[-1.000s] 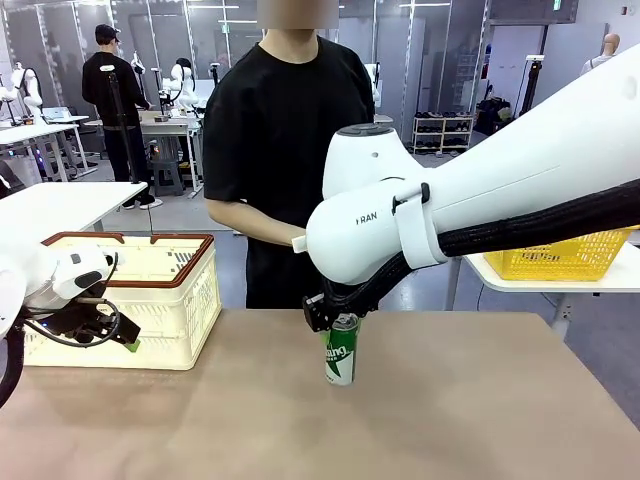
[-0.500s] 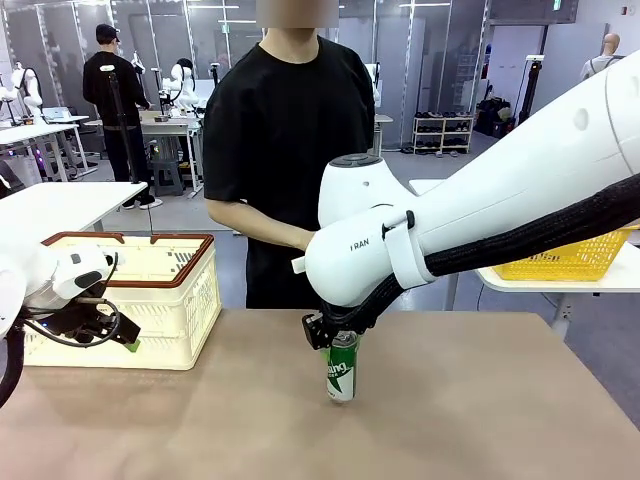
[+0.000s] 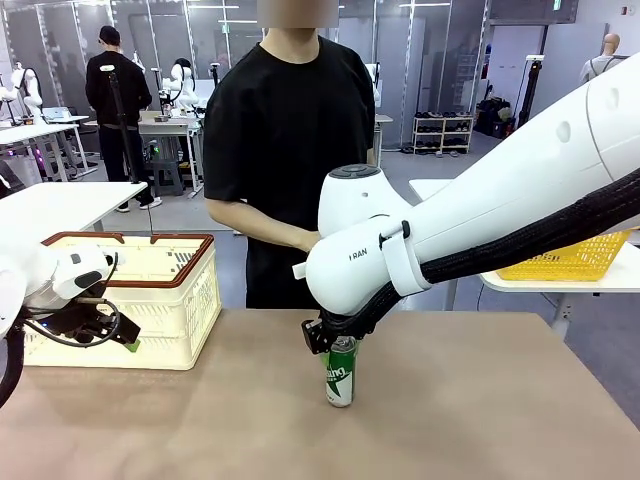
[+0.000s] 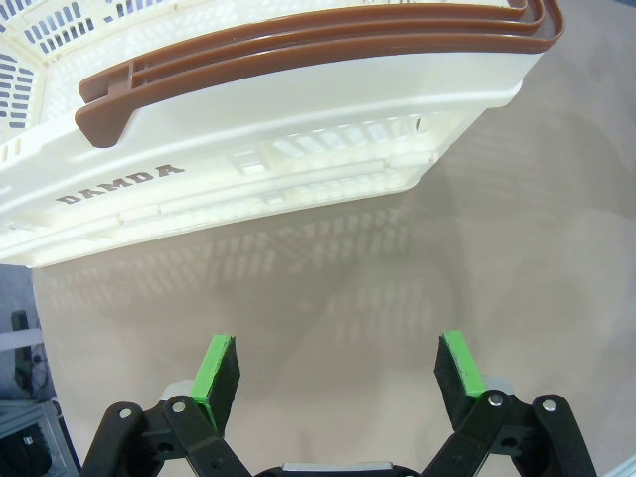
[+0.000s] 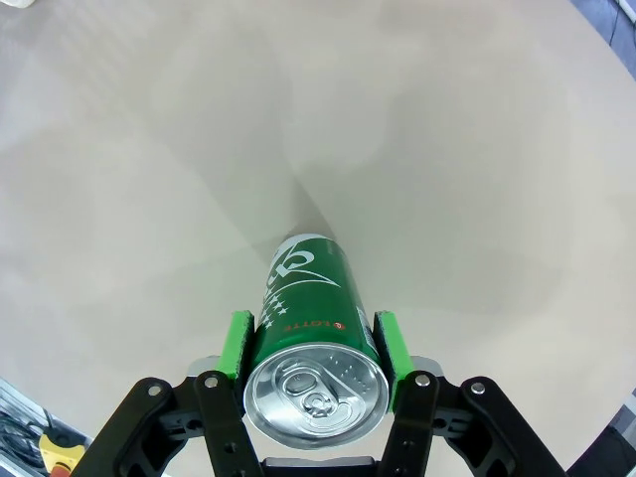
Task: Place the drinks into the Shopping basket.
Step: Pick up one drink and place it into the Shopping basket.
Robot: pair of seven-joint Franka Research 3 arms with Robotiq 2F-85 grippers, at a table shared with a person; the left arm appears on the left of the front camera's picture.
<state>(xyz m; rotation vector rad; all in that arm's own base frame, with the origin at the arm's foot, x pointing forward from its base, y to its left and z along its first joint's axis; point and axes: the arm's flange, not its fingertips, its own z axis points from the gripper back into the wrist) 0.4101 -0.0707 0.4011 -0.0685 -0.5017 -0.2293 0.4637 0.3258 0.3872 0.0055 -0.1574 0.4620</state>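
A green drink can [image 3: 340,378] with white lettering stands upright at the middle of the table, and my right gripper [image 3: 333,335] is shut on its upper part. In the right wrist view the green pads [image 5: 237,343] press both sides of the can [image 5: 303,288], whose silver top faces the camera. Whether its base touches the table I cannot tell. The cream-white Shopping basket [image 3: 190,300] with a red-brown rim stands at the table's left. My left gripper [image 3: 125,340] hangs open in front of it; the left wrist view shows it [image 4: 338,373] empty below the basket's "DAMDA" wall [image 4: 298,129].
A person in a black shirt [image 3: 285,120] stands at the far edge, behind my right arm [image 3: 450,235]. A yellow mesh basket [image 3: 565,260] sits on a separate table at the right. The brown tabletop [image 3: 480,410] lies bare to the right of the can.
My right gripper has come lower in the picture with the green can in it. The left arm and the basket have not moved.
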